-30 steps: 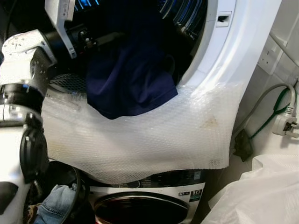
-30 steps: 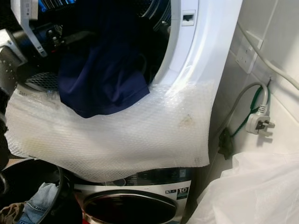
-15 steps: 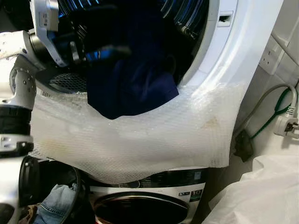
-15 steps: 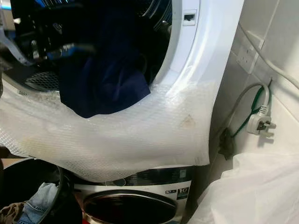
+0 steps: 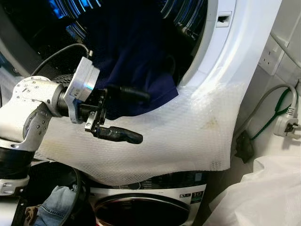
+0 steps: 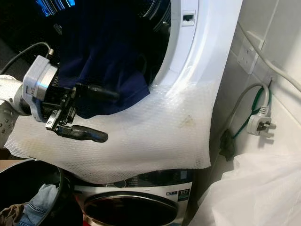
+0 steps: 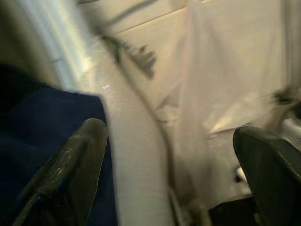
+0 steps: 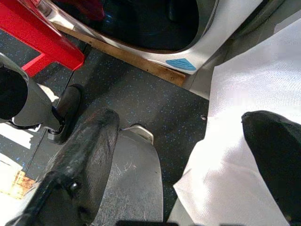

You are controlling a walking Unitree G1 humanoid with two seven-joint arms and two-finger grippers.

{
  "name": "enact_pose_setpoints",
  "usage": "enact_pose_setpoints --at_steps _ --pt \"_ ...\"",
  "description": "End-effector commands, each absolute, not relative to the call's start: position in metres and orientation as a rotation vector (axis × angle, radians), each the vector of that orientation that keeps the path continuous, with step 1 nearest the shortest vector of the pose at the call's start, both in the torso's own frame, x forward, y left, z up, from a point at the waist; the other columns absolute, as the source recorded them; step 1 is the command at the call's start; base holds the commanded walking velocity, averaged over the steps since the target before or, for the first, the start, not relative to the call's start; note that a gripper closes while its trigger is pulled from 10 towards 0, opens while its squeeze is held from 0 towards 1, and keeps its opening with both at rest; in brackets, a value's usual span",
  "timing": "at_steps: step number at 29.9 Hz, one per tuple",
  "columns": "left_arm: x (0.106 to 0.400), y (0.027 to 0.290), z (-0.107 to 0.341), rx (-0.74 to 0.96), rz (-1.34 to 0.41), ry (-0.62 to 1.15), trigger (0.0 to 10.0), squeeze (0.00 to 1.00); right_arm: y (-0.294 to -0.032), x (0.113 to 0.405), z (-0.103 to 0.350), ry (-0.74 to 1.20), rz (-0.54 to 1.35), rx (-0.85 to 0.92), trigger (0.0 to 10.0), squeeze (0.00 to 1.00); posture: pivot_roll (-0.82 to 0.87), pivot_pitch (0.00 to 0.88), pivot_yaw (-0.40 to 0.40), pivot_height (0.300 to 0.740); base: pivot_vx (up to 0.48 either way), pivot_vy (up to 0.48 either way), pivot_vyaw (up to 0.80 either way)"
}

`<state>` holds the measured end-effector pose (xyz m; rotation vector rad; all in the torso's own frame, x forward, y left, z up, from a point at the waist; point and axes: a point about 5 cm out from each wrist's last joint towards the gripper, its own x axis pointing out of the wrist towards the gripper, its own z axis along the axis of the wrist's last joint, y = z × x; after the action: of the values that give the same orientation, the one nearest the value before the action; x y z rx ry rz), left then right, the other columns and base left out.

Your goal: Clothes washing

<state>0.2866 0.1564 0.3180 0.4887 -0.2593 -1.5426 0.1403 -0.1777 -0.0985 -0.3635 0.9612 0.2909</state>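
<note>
left gripper (image 5: 134, 115), fingers apart and holding nothing, hovers just before the navy garment (image 5: 136, 61) draped from the drum opening (image 5: 188, 28).

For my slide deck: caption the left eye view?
Left claw open beside navy garment hanging from washer drum over bubble wrap.

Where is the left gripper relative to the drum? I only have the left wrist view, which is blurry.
Observer: The left gripper is at the drum opening's lower rim, over the bubble wrap draped there.
Operator: Is it holding the navy garment?
Observer: No. Its fingers are open; the upper one lies against the navy garment's hanging edge, the lower one over the wrap.
Operator: Is anything else waiting to be loaded?
Observer: Jeans sit in a dark basket below the arm.
</note>
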Motion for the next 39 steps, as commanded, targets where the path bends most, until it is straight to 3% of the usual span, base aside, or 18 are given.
enact_pose_setpoints --at_steps 1,5,16,22,27,39 --pt "0.290 0.156 0.322 0.516 -1.452 -0.270 10.0 0.00 -0.174 0.125 -0.105 1.017 0.322 -0.360 10.0 0.00 -0.12 0.000 0.065 0.740 0.000 0.000 0.00" --pt "0.306 0.157 0.330 0.492 -1.235 -0.333 10.0 0.00 -0.175 0.126 -0.104 1.017 0.321 -0.361 10.0 0.00 -0.12 0.000 0.062 0.740 0.000 0.000 0.00" --pt "0.344 0.165 0.346 0.447 -0.894 -0.386 10.0 0.00 -0.175 0.128 -0.104 1.013 0.321 -0.367 10.0 0.00 -0.12 0.000 0.065 0.740 0.000 0.000 0.00" --pt "0.383 0.175 0.368 0.404 -0.544 -0.384 10.0 0.00 -0.176 0.130 -0.103 1.006 0.313 -0.366 10.0 0.00 -0.14 0.000 0.071 0.740 0.000 0.000 0.00" --pt "0.404 0.179 0.372 0.326 -0.413 -0.343 10.0 0.00 -0.176 0.129 -0.103 1.005 0.311 -0.366 10.0 0.00 -0.15 0.000 0.075 0.740 0.000 0.000 0.00" --pt "0.415 0.160 0.387 0.177 -0.277 -0.419 10.0 0.00 -0.179 0.126 -0.104 1.011 0.309 -0.376 10.0 0.00 -0.18 0.000 0.078 0.740 0.000 0.000 0.00"
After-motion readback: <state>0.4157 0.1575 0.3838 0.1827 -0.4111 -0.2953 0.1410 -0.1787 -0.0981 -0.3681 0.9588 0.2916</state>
